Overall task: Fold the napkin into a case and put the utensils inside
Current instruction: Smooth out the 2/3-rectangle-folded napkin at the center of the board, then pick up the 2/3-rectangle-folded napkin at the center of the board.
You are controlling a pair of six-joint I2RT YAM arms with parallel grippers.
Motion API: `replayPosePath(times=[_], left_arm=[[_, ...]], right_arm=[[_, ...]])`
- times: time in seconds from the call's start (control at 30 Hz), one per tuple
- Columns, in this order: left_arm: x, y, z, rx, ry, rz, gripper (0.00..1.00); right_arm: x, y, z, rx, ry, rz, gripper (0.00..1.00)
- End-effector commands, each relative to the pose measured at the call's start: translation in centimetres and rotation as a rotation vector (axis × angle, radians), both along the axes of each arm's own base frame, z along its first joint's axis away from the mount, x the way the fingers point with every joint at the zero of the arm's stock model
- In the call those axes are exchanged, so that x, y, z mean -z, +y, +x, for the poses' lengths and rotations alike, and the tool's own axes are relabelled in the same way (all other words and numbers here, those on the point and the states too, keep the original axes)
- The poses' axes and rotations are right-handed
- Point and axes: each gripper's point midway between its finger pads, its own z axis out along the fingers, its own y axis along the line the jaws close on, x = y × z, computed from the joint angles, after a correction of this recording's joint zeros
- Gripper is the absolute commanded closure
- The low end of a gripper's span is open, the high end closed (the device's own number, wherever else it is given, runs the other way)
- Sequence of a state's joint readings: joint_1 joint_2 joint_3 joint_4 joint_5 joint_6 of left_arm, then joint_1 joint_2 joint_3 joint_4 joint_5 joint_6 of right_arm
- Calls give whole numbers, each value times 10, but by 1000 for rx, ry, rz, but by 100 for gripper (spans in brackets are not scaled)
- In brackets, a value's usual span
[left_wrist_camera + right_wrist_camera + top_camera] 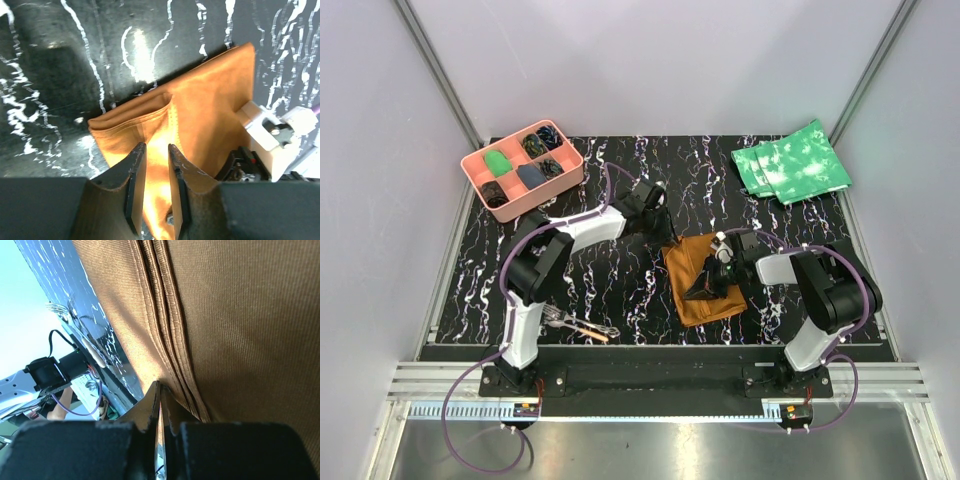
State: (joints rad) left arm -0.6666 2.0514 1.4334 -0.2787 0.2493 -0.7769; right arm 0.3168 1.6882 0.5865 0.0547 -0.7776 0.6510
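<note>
The rust-brown napkin (717, 305) lies folded into a roughly square shape right of the mat's centre, with several layered hems showing in the right wrist view (240, 315). My left gripper (667, 228) hangs over its far end, jaws a little apart and open, the cloth (200, 100) showing through the gap (156, 146). My right gripper (703, 290) rests on the napkin's middle, shut with a thin layer of the cloth's edge pinched at its tips (160, 385). The fork (557, 318) and the orange-ended piece (592, 334) lie by the left arm's base.
A pink compartment tray (470, 170) holding small items stands at the far left corner. Green mottled cloths (790, 165) lie at the far right. The right arm's white wrist (270, 132) sits close beside my left fingers. The mat's front edge runs just in front of the utensils.
</note>
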Motion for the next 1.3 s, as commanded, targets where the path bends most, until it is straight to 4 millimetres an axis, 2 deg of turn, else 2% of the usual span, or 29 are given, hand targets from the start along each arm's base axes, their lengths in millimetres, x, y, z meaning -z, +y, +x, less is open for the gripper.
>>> replayPosePath(times=[0.0, 0.07, 0.13, 0.17, 0.2, 0.23, 0.3, 0.33, 0.4, 0.43, 0.5, 0.53, 0.57, 0.7, 0.8, 0.87, 0.9, 0.97, 1.0, 1.07, 1.1, 1.17, 1.2, 1.23, 1.27], left_arm=[[-2, -21, 11, 18, -1, -76, 74], [11, -22, 15, 13, 19, -68, 75], [23, -22, 19, 13, 32, -60, 75], [27, -23, 17, 22, 48, -62, 75], [30, -22, 18, 31, 54, -61, 75], [33, -20, 18, 33, 58, -56, 75], [30, -15, 18, 54, 38, -38, 72], [22, -14, 18, 62, 23, -37, 69], [11, -10, 16, 89, -6, -27, 61], [-6, -11, 17, 97, -35, -39, 58], [-23, -8, 16, 120, -65, -35, 50], [-43, -8, 17, 128, -101, -51, 48], [-51, -7, 15, 138, -112, -49, 46], [-94, -6, 4, 191, -201, -60, 41], [-106, -13, -18, 244, -240, -47, 39], [-105, -13, -27, 262, -266, -12, 40], [-110, -19, -39, 286, -287, -9, 40], [-106, -19, -47, 301, -324, 39, 40], [-110, -25, -58, 325, -349, 48, 40], [-106, -25, -63, 329, -406, 103, 39], [-104, -29, -77, 353, -425, 118, 39], [-106, -30, -79, 330, -502, 158, 37], [-103, -34, -95, 360, -527, 171, 37], [-106, -33, -94, 334, -577, 205, 37], [-108, -40, -110, 373, -623, 223, 36]], right_arm=[[-10, 3, 13, 3, -49, 19, 93], [-18, 4, 14, 15, -53, 25, 92], [-36, 3, 26, 44, -107, 17, 89], [-44, -6, 28, 81, -117, -27, 86], [-48, -13, 32, 105, -130, -57, 77], [-55, -25, 44, 155, -153, -89, 72], [-61, -51, 51, 230, -175, -185, 58], [-66, -68, 60, 283, -191, -203, 51], [-69, -90, 66, 341, -209, -251, 44], [-70, -98, 69, 365, -214, -263, 38], [-62, -114, 73, 390, -189, -291, 34], [-59, -117, 74, 391, -176, -296, 33], [-48, -122, 74, 401, -139, -309, 33], [-25, -126, 71, 391, -78, -343, 32], [-14, -127, 68, 383, -57, -355, 33], [-8, -127, 61, 382, -45, -356, 33], [-6, -126, 59, 380, -39, -351, 36], [0, -122, 50, 369, -19, -335, 41], [2, -120, 47, 368, -11, -323, 45], [6, -110, 37, 351, 3, -276, 50], [9, -106, 28, 358, 36, -254, 55], [-1, -90, 26, 362, 35, -179, 58], [-1, -83, 19, 362, 51, -154, 59], [-11, -66, 17, 325, 16, -112, 60], [-18, -58, 16, 336, 34, -86, 60]])
